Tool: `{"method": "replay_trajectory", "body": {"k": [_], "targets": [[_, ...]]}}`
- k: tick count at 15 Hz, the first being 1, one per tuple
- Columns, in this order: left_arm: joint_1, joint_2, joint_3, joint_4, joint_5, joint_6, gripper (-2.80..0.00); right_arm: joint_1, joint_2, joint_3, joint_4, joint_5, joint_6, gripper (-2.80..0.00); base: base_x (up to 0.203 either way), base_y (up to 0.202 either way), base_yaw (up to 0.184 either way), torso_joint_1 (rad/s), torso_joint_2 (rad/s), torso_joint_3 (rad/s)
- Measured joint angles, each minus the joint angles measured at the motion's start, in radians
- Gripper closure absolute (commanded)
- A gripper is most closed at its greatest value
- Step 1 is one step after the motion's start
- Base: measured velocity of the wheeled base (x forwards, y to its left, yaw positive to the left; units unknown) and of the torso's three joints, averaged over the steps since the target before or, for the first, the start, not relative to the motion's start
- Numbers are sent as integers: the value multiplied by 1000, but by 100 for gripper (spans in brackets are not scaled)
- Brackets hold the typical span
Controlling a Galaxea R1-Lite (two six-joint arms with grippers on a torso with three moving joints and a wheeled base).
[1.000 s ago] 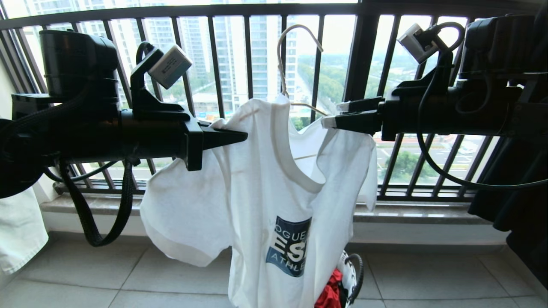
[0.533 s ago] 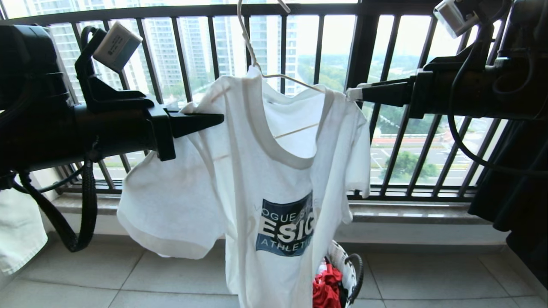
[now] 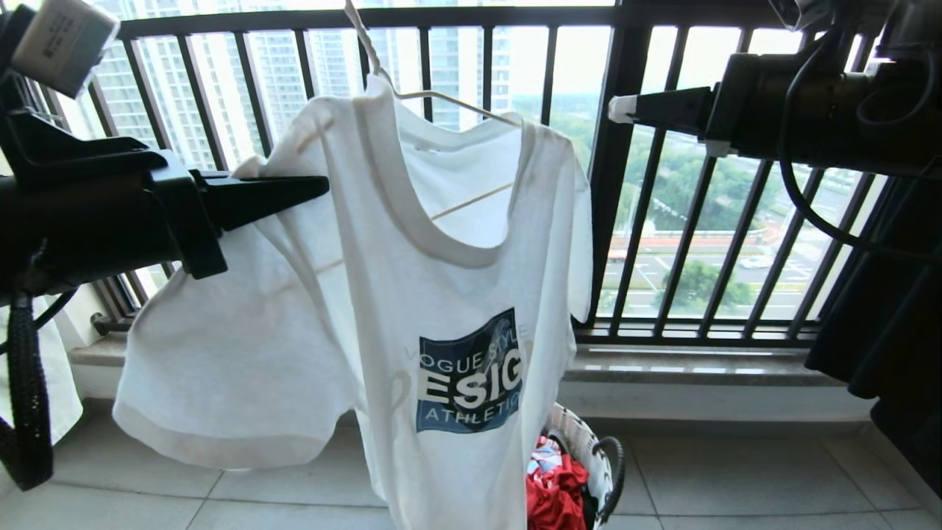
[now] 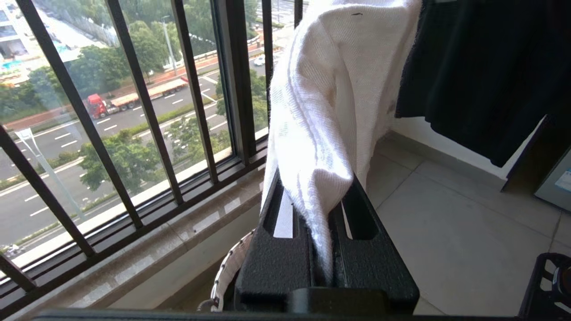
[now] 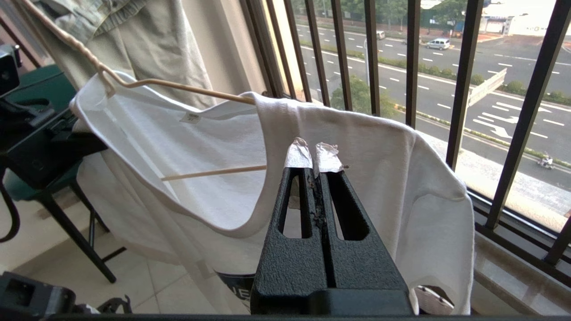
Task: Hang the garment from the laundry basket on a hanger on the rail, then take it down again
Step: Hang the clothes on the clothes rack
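Observation:
The garment [image 3: 412, 294], a white T-shirt with a dark blue chest print, hangs on the thin cream hanger [image 3: 441, 99], whose hook runs out of the top of the head view. My left gripper [image 3: 316, 188] is shut on the garment's shoulder; white cloth [image 4: 330, 111] bunches between the left gripper [image 4: 312, 187] fingers. My right gripper [image 3: 622, 109] is shut on nothing, a short way off the garment's other shoulder. In the right wrist view the right gripper [image 5: 316, 156] faces the garment [image 5: 379, 178] and hanger [image 5: 178, 84]. The laundry basket [image 3: 600, 460] stands on the floor below. The rail is out of view.
The black barred window railing [image 3: 625, 184] and its sill [image 3: 699, 364] run close behind the garment. Red cloth [image 3: 556, 497] lies in the basket. A dark garment [image 3: 883, 331] hangs at the right, a white cloth [image 3: 44, 383] at the left, a pale garment [image 5: 147, 40] beyond.
My left gripper has carried the garment and hanger up and to the left. My right gripper, open at the shoulder a second ago, has shut and now stands clear of the garment.

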Motion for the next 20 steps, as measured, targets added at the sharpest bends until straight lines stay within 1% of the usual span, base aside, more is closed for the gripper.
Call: {"method": "replay_trajectory", "body": {"k": [1, 2, 3, 4, 5, 7, 8, 10, 12, 13, 20], "targets": [[1, -23, 5, 0, 24, -33, 0, 10, 3, -1, -11, -77, 40, 0, 0, 0, 0, 0, 0, 0], [1, -42, 13, -2, 47, -53, 0, 18, 3, 11, -16, -161, 46, 0, 0, 0, 0, 0, 0, 0], [2, -57, 25, -2, 63, -60, 0, 23, -4, 44, -17, -234, 43, 0, 0, 0, 0, 0, 0, 0], [4, -71, 36, -1, 83, -61, 0, 26, -21, 95, -16, -285, 38, 0, 0, 0, 0, 0, 0, 0], [6, -81, 46, -1, 98, -62, 0, 27, -50, 151, -18, -307, 34, 0, 0, 0, 0, 0, 0, 0], [6, -94, 54, 0, 118, -77, 0, 29, -109, 238, -21, -315, 22, 0, 0, 0, 0, 0, 0, 0], [6, -99, 54, -1, 119, -78, 0, 30, -128, 255, -24, -317, 2, 0, 0, 0, 0, 0, 0, 0], [6, -97, 45, -2, 119, -78, 0, 30, -139, 265, -25, -321, -28, 0, 0, 0, 0, 0, 0, 0], [6, -90, 37, -1, 118, -79, 0, 30, -132, 273, -24, -351, -61, 0, 0, 0, 0, 0, 0, 0], [6, -88, 36, 0, 118, -79, 0, 30, -130, 276, -23, -353, -75, 0, 0, 0, 0, 0, 0, 0], [4, -78, 34, 7, 109, -80, 0, 31, -129, 289, -23, -355, -90, 0, 0, 0, 0, 0, 0, 0]]}}
